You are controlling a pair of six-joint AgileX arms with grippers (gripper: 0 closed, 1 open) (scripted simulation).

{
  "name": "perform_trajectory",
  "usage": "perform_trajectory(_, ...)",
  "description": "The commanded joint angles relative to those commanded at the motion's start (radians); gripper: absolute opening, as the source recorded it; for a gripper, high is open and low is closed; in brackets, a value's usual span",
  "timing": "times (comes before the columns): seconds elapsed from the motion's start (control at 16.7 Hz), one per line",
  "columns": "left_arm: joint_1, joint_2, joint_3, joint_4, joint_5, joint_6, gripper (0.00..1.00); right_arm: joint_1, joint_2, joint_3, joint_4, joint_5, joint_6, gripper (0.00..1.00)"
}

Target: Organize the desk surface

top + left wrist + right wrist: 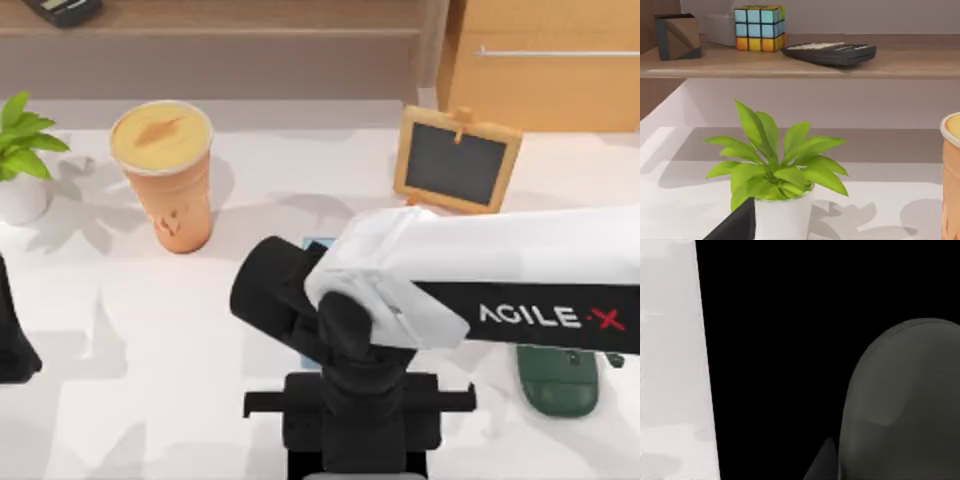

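The desk surface [120, 330] is a broad white tabletop. My right arm reaches from the right across its middle, and its black gripper [358, 430] points down at the front edge near the centre. The right wrist view is mostly black, with a strip of white desk [670, 365] on one side and a dark rounded shape [905, 405] on the other. A light blue item [318, 243] peeks out from behind the arm, mostly hidden. My left gripper [12, 340] is parked at the left edge, and one black fingertip [737, 225] shows beside the plant.
An orange drink cup [165, 175] stands back left beside a potted plant [20, 160]. A small framed chalkboard [455, 160] stands at the back centre-right. A dark green mouse [558, 380] lies front right. A wooden cabinet [545, 60] and a shelf with a cube [759, 27] and calculator [832, 51] run behind.
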Motion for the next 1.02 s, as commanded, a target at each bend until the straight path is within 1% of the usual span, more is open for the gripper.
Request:
perform_trajectory(0.12, 0.0, 0.0, 0.0, 0.0, 0.0, 0.0, 1.0, 0.0, 0.0, 0.0, 0.0, 0.0, 0.0, 0.0)
perform_trajectory(0.9, 0.0, 0.0, 0.0, 0.0, 0.0, 0.0, 1.0, 0.0, 0.0, 0.0, 0.0, 0.0, 0.0, 0.98)
perform_trajectory(0.96, 0.0, 0.0, 0.0, 0.0, 0.0, 0.0, 1.0, 0.0, 0.0, 0.0, 0.0, 0.0, 0.0, 1.0)
perform_trajectory(1.02, 0.0, 0.0, 0.0, 0.0, 0.0, 0.0, 1.0, 0.0, 0.0, 0.0, 0.0, 0.0, 0.0, 1.0)
